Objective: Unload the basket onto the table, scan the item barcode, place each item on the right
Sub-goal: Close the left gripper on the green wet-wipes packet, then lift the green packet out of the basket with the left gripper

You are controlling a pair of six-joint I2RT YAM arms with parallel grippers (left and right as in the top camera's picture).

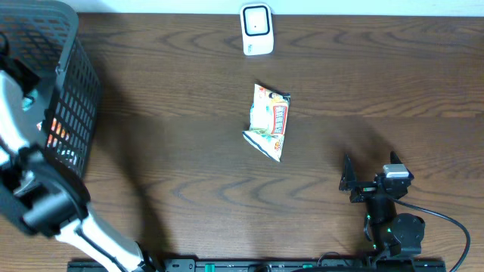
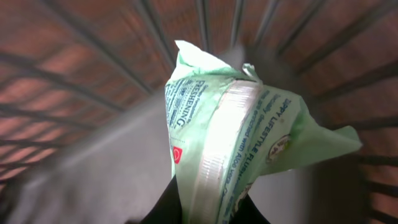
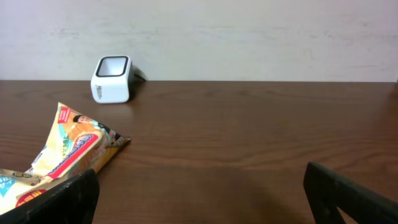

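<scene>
Seen in the left wrist view, my left gripper is shut on a pale green plastic packet with printed text, inside the black wire basket. Overhead, the left arm reaches into that basket at the left edge, and its fingers are hidden there. The white barcode scanner stands at the table's far edge, and it also shows as the scanner in the right wrist view. My right gripper rests open at the front right, its jaws wide apart over bare wood.
An orange and white snack packet lies in the middle of the table, and the same snack packet sits just left of the right gripper's view. A cable runs from the right arm's wrist.
</scene>
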